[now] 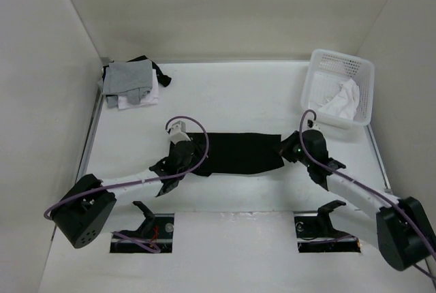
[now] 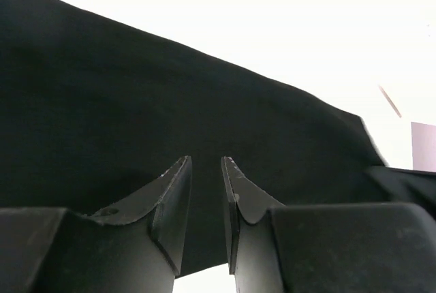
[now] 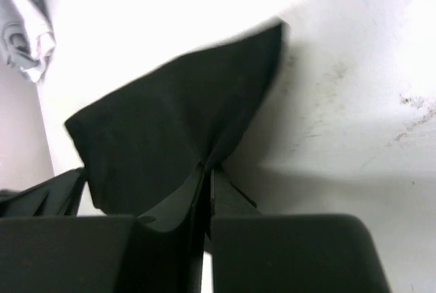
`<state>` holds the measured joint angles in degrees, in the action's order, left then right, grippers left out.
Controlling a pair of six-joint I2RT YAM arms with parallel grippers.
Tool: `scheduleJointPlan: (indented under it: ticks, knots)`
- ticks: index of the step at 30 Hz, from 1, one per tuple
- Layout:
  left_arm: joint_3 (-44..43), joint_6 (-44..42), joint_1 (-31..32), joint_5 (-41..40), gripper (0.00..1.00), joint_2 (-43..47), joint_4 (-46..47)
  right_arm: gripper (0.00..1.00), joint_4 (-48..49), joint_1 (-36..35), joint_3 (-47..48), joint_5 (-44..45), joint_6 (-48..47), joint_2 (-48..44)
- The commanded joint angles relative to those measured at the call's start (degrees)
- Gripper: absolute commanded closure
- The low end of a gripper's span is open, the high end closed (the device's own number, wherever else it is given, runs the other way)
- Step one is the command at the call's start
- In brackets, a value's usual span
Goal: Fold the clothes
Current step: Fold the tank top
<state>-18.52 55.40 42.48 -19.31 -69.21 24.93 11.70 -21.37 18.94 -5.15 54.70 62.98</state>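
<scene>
A long black cloth [image 1: 238, 153] lies flat across the middle of the table. My left gripper [image 1: 178, 160] sits low at its left end. In the left wrist view the jaws [image 2: 206, 160] stand a narrow gap apart over the black cloth [image 2: 136, 88], with nothing pinched between them that I can see. My right gripper [image 1: 289, 150] is at the cloth's right end. Its fingers [image 3: 206, 167] are shut on the right edge of the black cloth [image 3: 170, 122], which rises in a peak from the tips. A folded grey garment [image 1: 129, 78] on a white one [image 1: 135, 99] lies at the back left.
A white lattice basket [image 1: 368, 68] stands at the back right with a crumpled white cloth [image 1: 343, 101] inside. White walls close in the table on the left, back and right. Two dark slots with cables lie by the arm bases [image 1: 143, 232].
</scene>
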Motion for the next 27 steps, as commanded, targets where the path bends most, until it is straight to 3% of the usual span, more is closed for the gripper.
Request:
scheduleJointPlan:
  ticks: [1,4,9,16,22,24,27]
  knots:
    - [-2.74,-1.34,-0.07,-0.64,0.78,2.41,3.11,0.99,-11.58,-2.91,5.83,4.87,-5.03,-7.51]
    - [-2.83,-2.66,-2.00,-0.38,0.78,5.83,2.06,0.98,-18.02,-10.03,13.38,8.65,-6.71,-7.09]
    - [-2.31,-3.45,-9.20,3.13,0.78,16.80,-4.61,0.97,-21.19,-21.99,27.36,12.88,-6.97,4.32]
    - [-3.10,-5.03,-21.67,7.61,0.77,33.59,-18.14,0.96,-24.09,-32.98,52.22,13.76,-6.62,30.32]
    - [-3.54,-4.77,-32.75,15.43,0.77,39.85,-22.20,0.94,-27.78,-37.91,71.38,11.04,-4.86,48.70]
    - [-3.62,-4.51,-36.27,18.60,0.77,40.29,-22.20,0.86,-28.31,-38.79,75.79,10.25,-3.99,52.84]
    - [-3.62,-3.72,-40.67,22.64,0.76,40.56,-22.38,0.58,-27.53,-39.94,77.48,9.72,-2.85,55.06]
